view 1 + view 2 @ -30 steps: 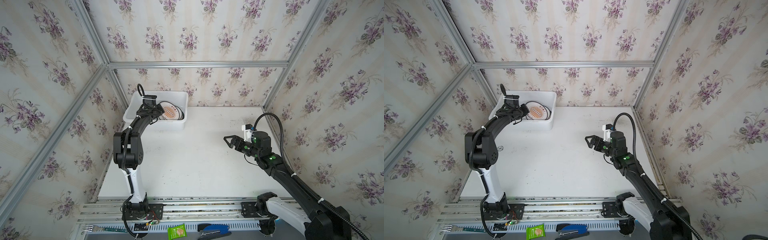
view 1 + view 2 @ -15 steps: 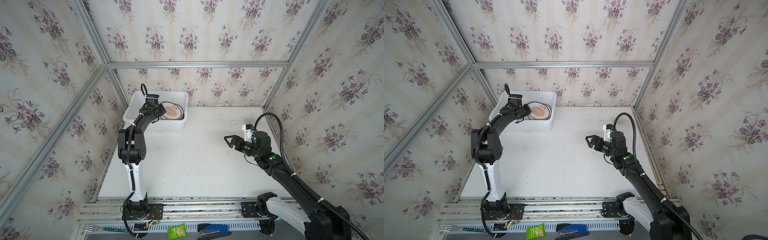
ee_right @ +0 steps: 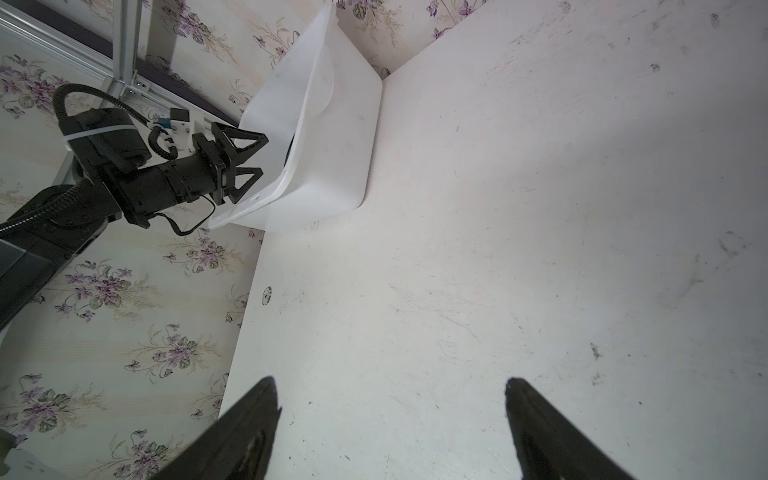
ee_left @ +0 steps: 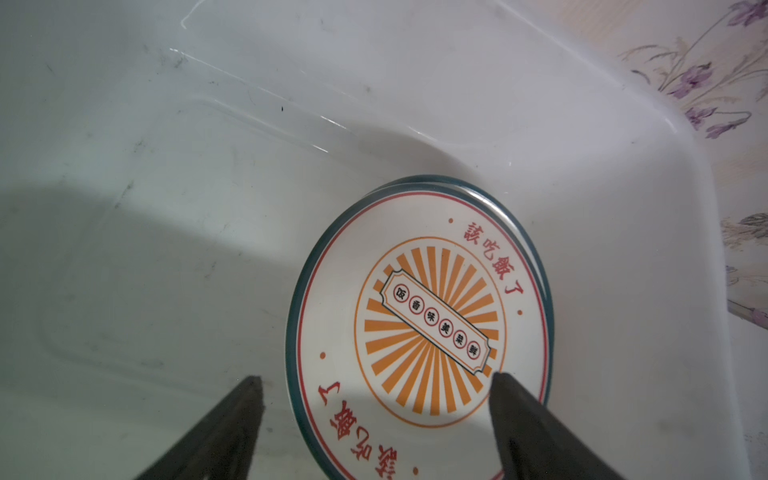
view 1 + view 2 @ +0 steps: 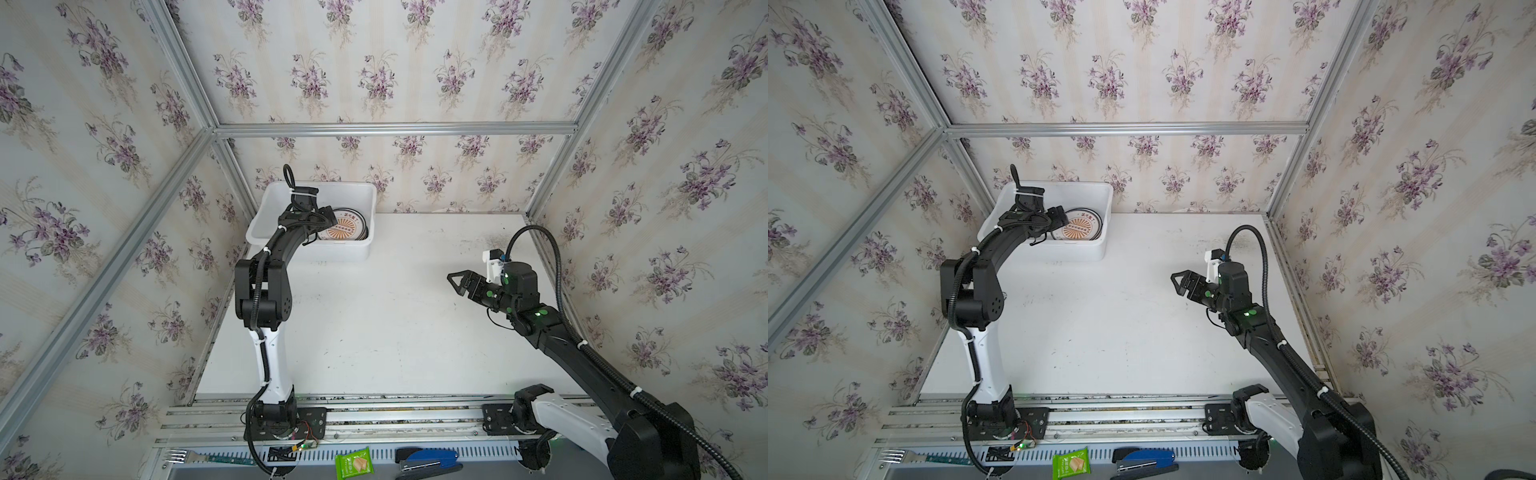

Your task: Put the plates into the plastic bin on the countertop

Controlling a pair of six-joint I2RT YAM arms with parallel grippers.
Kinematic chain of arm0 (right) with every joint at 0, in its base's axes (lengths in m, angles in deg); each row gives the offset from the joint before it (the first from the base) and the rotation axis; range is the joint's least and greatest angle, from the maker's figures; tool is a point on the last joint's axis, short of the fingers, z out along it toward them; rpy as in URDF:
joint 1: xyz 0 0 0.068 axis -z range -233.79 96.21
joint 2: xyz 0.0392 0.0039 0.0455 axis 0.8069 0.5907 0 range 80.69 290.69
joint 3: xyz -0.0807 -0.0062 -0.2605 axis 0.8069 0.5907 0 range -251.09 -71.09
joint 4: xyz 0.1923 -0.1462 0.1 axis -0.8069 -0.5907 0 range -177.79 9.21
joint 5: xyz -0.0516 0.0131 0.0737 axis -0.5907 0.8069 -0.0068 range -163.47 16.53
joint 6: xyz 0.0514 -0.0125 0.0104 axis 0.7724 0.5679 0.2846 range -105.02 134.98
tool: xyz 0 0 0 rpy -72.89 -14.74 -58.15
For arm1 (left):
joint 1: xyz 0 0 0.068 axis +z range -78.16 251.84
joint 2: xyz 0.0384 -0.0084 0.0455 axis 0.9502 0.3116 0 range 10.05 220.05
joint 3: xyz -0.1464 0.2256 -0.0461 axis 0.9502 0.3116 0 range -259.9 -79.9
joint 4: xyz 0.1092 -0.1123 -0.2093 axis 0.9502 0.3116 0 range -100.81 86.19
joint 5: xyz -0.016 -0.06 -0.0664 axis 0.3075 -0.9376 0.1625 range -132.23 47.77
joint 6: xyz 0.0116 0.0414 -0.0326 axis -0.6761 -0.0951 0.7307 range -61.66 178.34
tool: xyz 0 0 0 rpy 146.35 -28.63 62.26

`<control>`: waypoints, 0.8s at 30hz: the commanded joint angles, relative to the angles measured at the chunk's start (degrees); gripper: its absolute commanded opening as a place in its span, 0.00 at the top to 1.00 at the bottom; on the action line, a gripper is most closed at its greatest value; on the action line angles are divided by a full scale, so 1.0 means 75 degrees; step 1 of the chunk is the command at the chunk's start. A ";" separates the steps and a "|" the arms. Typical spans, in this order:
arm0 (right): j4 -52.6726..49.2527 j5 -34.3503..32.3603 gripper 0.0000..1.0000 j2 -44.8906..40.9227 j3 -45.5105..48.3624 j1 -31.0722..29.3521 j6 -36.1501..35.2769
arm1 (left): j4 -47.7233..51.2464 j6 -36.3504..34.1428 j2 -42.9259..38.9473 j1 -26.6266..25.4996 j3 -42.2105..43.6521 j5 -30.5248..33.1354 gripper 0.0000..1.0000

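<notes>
Our left gripper (image 4: 376,378) hangs jaws apart, empty, w/ the sunburst plate (image 4: 419,316) close below it. If we retract low, a tip cd snag its rim & drag it. Right gripper (image 3: 390,386) is apart too, empty.

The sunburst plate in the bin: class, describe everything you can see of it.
The sunburst plate is round, glossy white and ceramic-looking, with a teal rim, a thin red ring, red Chinese characters and an orange-rayed centre crossed by a ticket-shaped banner. It lies flat, face up, near a corner of the plastic bin, stacked on another plate whose rim peeks out. The left gripper hangs over its edge, fingers spread, gripping nothing.
</notes>
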 commanded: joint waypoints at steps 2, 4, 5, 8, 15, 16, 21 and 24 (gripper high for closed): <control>0.0414 -0.0118 0.12 0.0003 0.0018 -0.0006 0.0193 | -0.0069 -0.0451 -0.0280 -0.0067 0.0158 0.0247 0.01; 0.0432 -0.0168 0.12 -0.0018 0.0019 -0.0006 0.0194 | -0.0102 -0.0501 -0.0427 -0.0078 0.0286 0.0344 0.01; 0.0433 -0.0197 0.12 -0.0027 0.0019 -0.0006 0.0172 | -0.0125 -0.0508 -0.0491 -0.0087 0.0352 0.0379 0.01; 0.0346 -0.0405 0.12 -0.0068 0.0019 -0.0006 0.0147 | -0.0330 -0.0566 -0.0836 -0.0086 0.0682 0.0424 0.01; 0.0372 -0.0637 0.12 0.0033 0.0018 -0.0006 0.0000 | -0.2711 -0.0373 -0.3053 -0.0087 0.3618 0.0614 0.00; 0.0363 -0.0668 0.12 0.0085 0.0002 -0.0006 0.0028 | -0.3001 -0.0325 -0.3396 -0.0080 0.4063 0.0665 0.00; 0.0451 -0.0793 0.11 0.0404 -0.0087 0.0006 0.0021 | -0.4372 -0.0300 -0.4931 -0.0082 0.6165 0.0737 0.00; 0.0754 -0.0924 0.10 0.0577 0.0009 0.0006 -0.0075 | -0.5236 -0.0549 -0.5869 -0.0084 0.7444 0.0894 0.01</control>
